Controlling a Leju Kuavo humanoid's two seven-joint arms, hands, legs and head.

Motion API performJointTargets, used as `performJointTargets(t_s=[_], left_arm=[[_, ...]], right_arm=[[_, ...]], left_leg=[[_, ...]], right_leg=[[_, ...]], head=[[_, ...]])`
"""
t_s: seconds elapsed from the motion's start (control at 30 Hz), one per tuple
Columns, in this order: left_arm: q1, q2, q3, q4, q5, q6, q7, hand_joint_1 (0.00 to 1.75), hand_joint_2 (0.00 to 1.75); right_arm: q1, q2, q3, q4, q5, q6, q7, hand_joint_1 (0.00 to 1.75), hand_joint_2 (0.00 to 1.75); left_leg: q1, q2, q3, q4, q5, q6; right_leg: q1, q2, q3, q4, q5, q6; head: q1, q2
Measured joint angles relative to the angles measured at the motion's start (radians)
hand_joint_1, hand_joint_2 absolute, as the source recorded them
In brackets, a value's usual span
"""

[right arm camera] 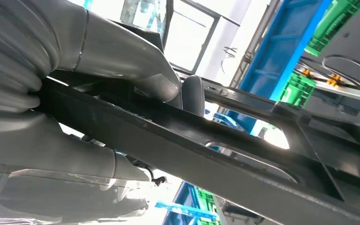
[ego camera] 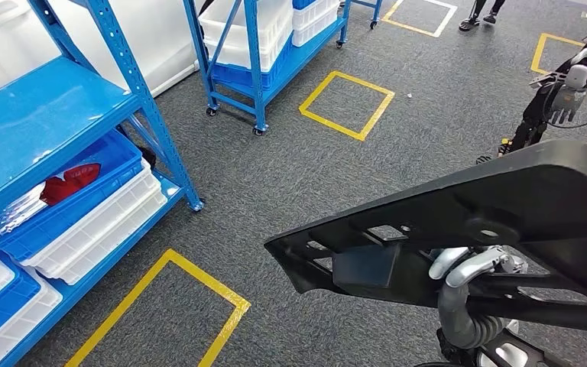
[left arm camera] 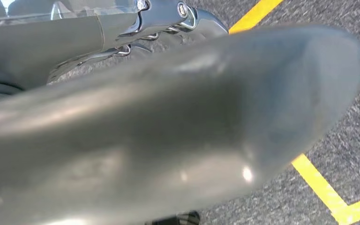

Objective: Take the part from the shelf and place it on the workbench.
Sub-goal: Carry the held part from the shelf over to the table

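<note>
The right hand [right arm camera: 98,108] grips the black part [ego camera: 458,237] (left hand's [left arm camera: 159,23] state unclear), carrying it from the shelf [ego camera: 38,115]; next, find the desk.

Grey carpet floor [ego camera: 397,176] marked with yellow tape squares [ego camera: 346,105], one nearer at the bottom [ego camera: 160,310], more at the far edge. On the left, a blue rack [ego camera: 38,115] carrying a blue bin [ego camera: 84,195] with a red item [ego camera: 69,182] inside, stacked over white bins [ego camera: 99,229]. Further back, a wheeled blue cart [ego camera: 260,69] loaded with white crates [ego camera: 237,34]. At the top, a person's feet [ego camera: 480,19]. Top right, another robot [ego camera: 562,95], dark-bodied, standing on the carpet.
</note>
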Motion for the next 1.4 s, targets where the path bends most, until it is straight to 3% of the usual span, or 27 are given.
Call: performJointTargets(t_s=[0.07,0.13,0.2,0.23,0.27,0.33,0.4,0.43,0.5,0.57,0.63,0.67,0.7,0.73,0.77,0.8,0.87,0.93,1.0,1.03,1.1,1.17,1.23,1.27,1.3,1.33,1.4], left_arm=[[-0.001,-0.004,-0.001,0.0,0.001,-0.001,-0.002,0.0,0.0],[0.002,-0.007,-0.002,0.0,0.003,-0.002,0.0,0.0,0.0],[0.006,-0.012,-0.003,0.0,0.006,-0.001,0.007,0.0,0.0],[0.006,-0.015,-0.004,0.0,0.009,0.002,0.013,0.0,0.0],[0.006,-0.019,-0.004,0.0,0.011,0.005,0.018,0.0,0.0],[0.007,-0.028,-0.006,0.0,0.014,0.012,0.025,0.0,0.0],[0.008,-0.038,-0.01,0.0,0.014,0.014,0.027,0.0,0.0],[0.008,-0.041,-0.012,0.0,0.014,0.014,0.029,0.0,0.0],[0.006,-0.048,-0.017,0.0,0.014,0.013,0.034,0.0,0.0],[0.006,-0.052,-0.02,0.0,0.014,0.012,0.037,0.0,0.0],[0.008,-0.053,-0.02,0.0,0.015,0.012,0.037,0.0,0.0],[0.008,-0.053,-0.02,0.0,0.017,0.012,0.035,0.0,0.0],[0.008,-0.053,-0.02,0.0,0.019,0.012,0.032,0.0,0.0],[0.008,-0.053,-0.02,0.0,0.022,0.012,0.028,0.0,0.0],[0.008,-0.053,-0.02,0.0,0.025,0.012,0.023,0.0,0.0],[0.007,-0.053,-0.02,0.0,0.026,0.011,0.019,0.0,0.0],[0.006,-0.052,-0.02,0.0,0.027,0.01,0.009,0.0,0.0],[0.003,-0.05,-0.02,0.0,0.026,0.009,0.003,0.0,0.0],[-0.004,-0.048,-0.02,0.0,0.027,0.007,0.001,0.0,0.0],[-0.007,-0.047,-0.02,0.0,0.027,0.006,0.001,0.0,0.0],[-0.01,-0.044,-0.02,0.0,0.027,0.006,0.001,0.0,0.0],[-0.009,-0.042,-0.021,0.0,0.027,0.008,0.0,0.0,0.0],[-0.008,-0.039,-0.021,0.0,0.027,0.008,0.0,0.0,0.0],[-0.008,-0.037,-0.021,0.0,0.027,0.008,0.0,0.0,0.0],[-0.008,-0.036,-0.021,0.0,0.027,0.008,0.0,0.0,0.0],[-0.008,-0.034,-0.021,0.0,0.028,0.008,0.001,0.0,0.0],[-0.007,-0.029,-0.021,0.001,0.028,0.01,0.003,0.0,0.0]], right_arm=[[-0.013,-0.006,0.0,0.007,-0.004,0.001,0.0,1.75,1.75],[-0.023,-0.011,0.001,0.016,-0.006,-0.004,0.0,1.75,1.75],[-0.022,-0.016,0.001,0.023,-0.01,-0.007,0.0,1.75,1.75],[-0.02,-0.02,0.001,0.026,-0.013,-0.007,0.0,1.75,1.75],[-0.019,-0.024,0.001,0.029,-0.017,-0.006,0.0,1.75,1.75],[-0.016,-0.032,-0.001,0.031,-0.025,-0.003,0.0,1.75,1.75],[-0.008,-0.036,-0.005,0.029,-0.024,-0.002,0.0,1.75,1.75],[0.001,-0.037,-0.008,0.026,-0.021,-0.003,0.0,1.75,1.75],[0.025,-0.041,-0.015,0.015,-0.012,-0.003,0.0,1.75,1.75],[0.039,-0.045,-0.022,0.004,-0.008,-0.001,0.0,1.75,1.75],[0.042,-0.046,-0.026,-0.001,-0.009,0.006,0.0,1.75,1.75],[0.042,-0.046,-0.027,-0.001,-0.009,0.011,0.0,1.75,1.75],[0.041,-0.046,-0.027,0.0,-0.009,0.016,0.0,1.75,1.75],[0.041,-0.046,-0.027,0.001,-0.009,0.02,0.0,1.75,1.75],[0.04,-0.046,-0.027,0.003,-0.008,0.022,0.0,1.75,1.75],[0.04,-0.046,-0.027,0.004,-0.007,0.023,0.0,1.75,1.75],[0.038,-0.046,-0.028,0.007,0.004,0.021,0.0,1.75,1.75],[0.036,-0.045,-0.027,0.01,0.018,0.011,0.0,1.75,1.75],[0.035,-0.044,-0.026,0.012,0.028,-0.003,0.0,1.75,1.75],[0.035,-0.043,-0.026,0.013,0.029,-0.009,0.0,1.75,1.75],[0.031,-0.042,-0.024,0.015,0.027,-0.014,0.0,1.75,1.75],[0.026,-0.042,-0.022,0.021,0.023,-0.018,0.0,1.75,1.75],[0.026,-0.042,-0.02,0.03,0.018,-0.02,0.0,1.75,1.75],[0.028,-0.042,-0.019,0.034,0.016,-0.02,0.0,1.75,1.75],[0.029,-0.042,-0.017,0.038,0.015,-0.02,0.0,1.75,1.75],[0.03,-0.042,-0.014,0.04,0.014,-0.02,0.0,1.75,1.75],[0.031,-0.041,-0.005,0.045,0.011,-0.021,0.0,1.75,1.75]], left_leg=[[0.002,0.025,0.005,-0.011,0.007,0.013],[0.0,0.05,0.006,-0.014,0.009,0.021],[-0.002,0.074,0.005,-0.013,0.007,0.022],[-0.003,0.086,0.006,-0.013,0.006,0.021],[-0.003,0.098,0.006,-0.012,0.004,0.019],[-0.004,0.118,0.011,-0.01,-0.001,0.012],[-0.009,0.134,0.015,-0.007,-0.008,0.002],[-0.011,0.142,0.017,-0.006,-0.011,-0.003],[-0.01,0.157,0.021,-0.007,-0.016,-0.014],[-0.005,0.131,0.013,0.024,-0.043,-0.023],[-0.002,0.082,-0.035,0.135,-0.105,-0.026],[-0.002,0.068,-0.07,0.207,-0.136,-0.026],[-0.002,0.06,-0.1,0.265,-0.154,-0.026],[-0.002,0.057,-0.117,0.291,-0.152,-0.025],[-0.002,0.054,-0.115,0.278,-0.13,-0.022],[-0.002,0.049,-0.097,0.23,-0.095,-0.018],[-0.002,0.011,-0.039,0.088,-0.024,-0.009],[-0.005,-0.014,-0.009,0.007,0.0,-0.005],[-0.009,-0.001,-0.006,-0.002,0.002,0.002],[-0.009,0.008,-0.004,-0.007,0.005,0.008],[-0.006,0.03,0.002,-0.018,0.012,0.019],[-0.008,0.053,0.004,-0.021,0.013,0.025],[-0.009,0.077,0.005,-0.021,0.009,0.024],[-0.009,0.089,0.007,-0.02,0.006,0.022],[-0.009,0.1,0.01,-0.019,0.002,0.019],[-0.008,0.109,0.014,-0.017,-0.003,0.014],[-0.012,0.125,0.02,-0.01,-0.014,0.002]], right_leg=[[0.002,-0.04,-0.022,0.041,-0.025,0.008],[0.001,-0.097,-0.078,0.155,-0.085,0.015],[-0.005,-0.114,-0.132,0.266,-0.123,0.021],[-0.007,-0.118,-0.139,0.279,-0.119,0.024],[-0.009,-0.123,-0.124,0.252,-0.097,0.025],[-0.009,-0.159,-0.052,0.116,-0.041,0.023],[-0.002,-0.193,-0.001,0.016,-0.015,0.012],[0.003,-0.197,0.005,0.002,-0.017,0.005],[0.005,-0.174,0.003,-0.001,-0.015,-0.008],[0.003,-0.153,0.006,-0.007,-0.011,-0.021],[0.002,-0.132,0.008,-0.01,-0.008,-0.031],[0.004,-0.12,0.008,-0.01,-0.008,-0.034],[0.006,-0.108,0.008,-0.01,-0.008,-0.035],[0.008,-0.094,0.009,-0.01,-0.008,-0.036],[0.01,-0.081,0.011,-0.009,-0.008,-0.036],[0.011,-0.068,0.013,-0.009,-0.008,-0.036],[0.012,-0.045,0.014,-0.006,-0.01,-0.033],[0.01,-0.025,0.008,-0.003,-0.009,-0.025],[0.007,-0.006,0.002,-0.005,-0.005,-0.012],[0.005,-0.009,0.0,-0.002,-0.006,-0.007],[0.007,-0.052,-0.027,0.054,-0.04,0.001],[0.003,-0.101,-0.089,0.178,-0.104,0.008],[-0.006,-0.115,-0.139,0.274,-0.132,0.016],[-0.011,-0.12,-0.14,0.274,-0.12,0.019],[-0.014,-0.128,-0.117,0.229,-0.09,0.022],[-0.017,-0.145,-0.08,0.157,-0.055,0.023],[-0.013,-0.18,-0.02,0.042,-0.019,0.018]], head=[[0.003,0.0],[0.007,0.0],[0.007,0.0],[0.008,0.0],[0.008,0.0],[0.008,0.0],[0.006,0.0],[0.006,0.0],[0.005,0.0],[0.004,0.0],[0.003,0.0],[0.002,0.0],[0.002,0.0],[0.002,0.0],[0.002,0.0],[0.002,0.0],[0.003,0.0],[0.003,0.0],[0.003,0.0],[0.003,0.0],[0.005,0.0],[0.007,0.0],[0.008,0.0],[0.008,0.0],[0.008,0.0],[0.008,0.0],[0.007,0.0]])
